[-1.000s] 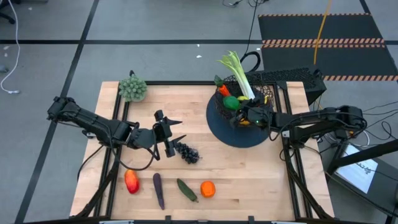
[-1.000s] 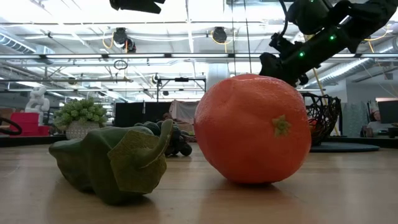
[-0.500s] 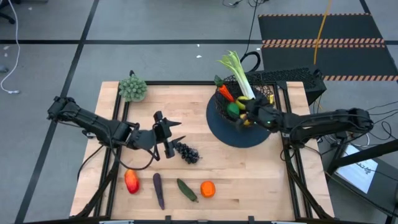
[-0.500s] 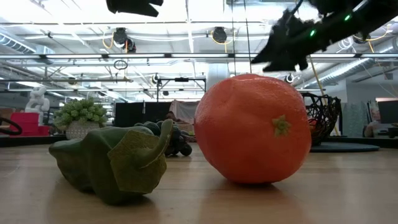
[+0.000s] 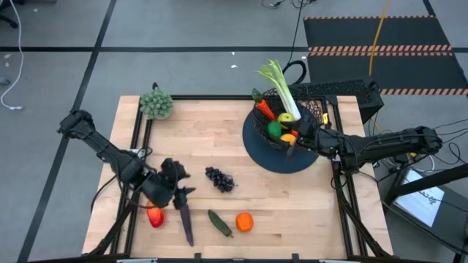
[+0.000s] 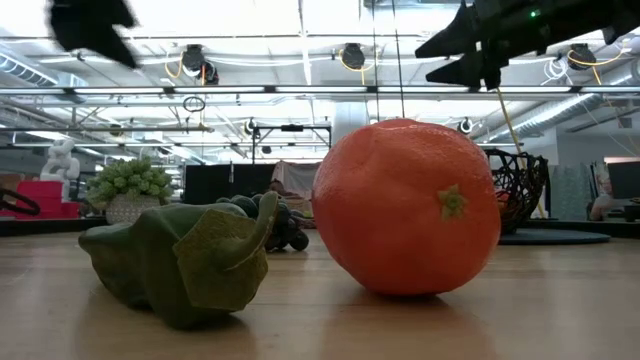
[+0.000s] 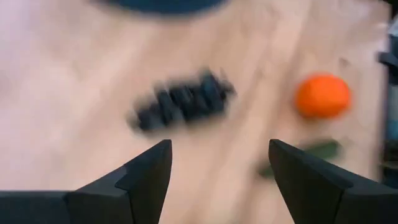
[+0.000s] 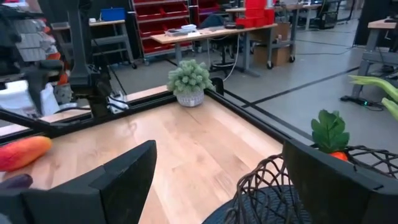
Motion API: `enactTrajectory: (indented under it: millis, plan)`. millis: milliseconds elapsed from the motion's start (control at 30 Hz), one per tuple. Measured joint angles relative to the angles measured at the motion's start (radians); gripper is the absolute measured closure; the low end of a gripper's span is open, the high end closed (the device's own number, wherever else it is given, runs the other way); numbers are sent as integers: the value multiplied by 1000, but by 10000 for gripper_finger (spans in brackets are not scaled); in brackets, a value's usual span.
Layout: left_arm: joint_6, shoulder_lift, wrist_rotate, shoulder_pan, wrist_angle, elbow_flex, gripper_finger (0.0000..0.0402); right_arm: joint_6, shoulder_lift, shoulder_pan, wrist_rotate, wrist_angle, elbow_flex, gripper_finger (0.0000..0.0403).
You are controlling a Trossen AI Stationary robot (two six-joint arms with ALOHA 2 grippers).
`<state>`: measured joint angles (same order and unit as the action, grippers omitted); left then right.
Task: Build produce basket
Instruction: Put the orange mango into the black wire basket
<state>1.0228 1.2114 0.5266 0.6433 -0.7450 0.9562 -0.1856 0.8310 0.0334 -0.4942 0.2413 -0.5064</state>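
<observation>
Left tool [image 5: 178, 196] apart over eggplant [image 5: 186, 223] | right tool [image 5: 296, 140] apart at basket [image 5: 311, 111]

The high view looks straight down on the whole table [image 5: 219, 146]. The low view sits at tabletop height, very close to the orange [image 6: 407, 208], facing level across the table to the room behind. The left wrist view looks down at the wood, sharing the orange [image 7: 322, 96] with both. The right wrist view faces across the table from just beside the basket [image 8: 273, 186], sharing the bushy clump [image 8: 189, 79] with the high and low views.
</observation>
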Motion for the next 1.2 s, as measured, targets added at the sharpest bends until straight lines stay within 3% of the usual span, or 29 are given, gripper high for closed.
enactTrajectory:
  millis: [267, 500, 700, 900, 1200]
  plan:
    - [580, 14, -225, 100, -146, 0, 135, 7, 0, 2, 0, 8, 0, 62]
    - [936, 13, -347, 149, -356, 0, 135, 14, 0, 2, 1, 15, 0, 62]
    - [1218, 33, -487, 205, -434, 0, 135, 19, 0, 2, 1, 16, 0, 62]
    - [1339, 102, -591, 254, -421, 0, 135, 37, 0, 2, 2, 16, 0, 62]
    - [1414, 205, -605, 276, -341, 0, 135, 36, 0, 2, 2, 18, 0, 62]
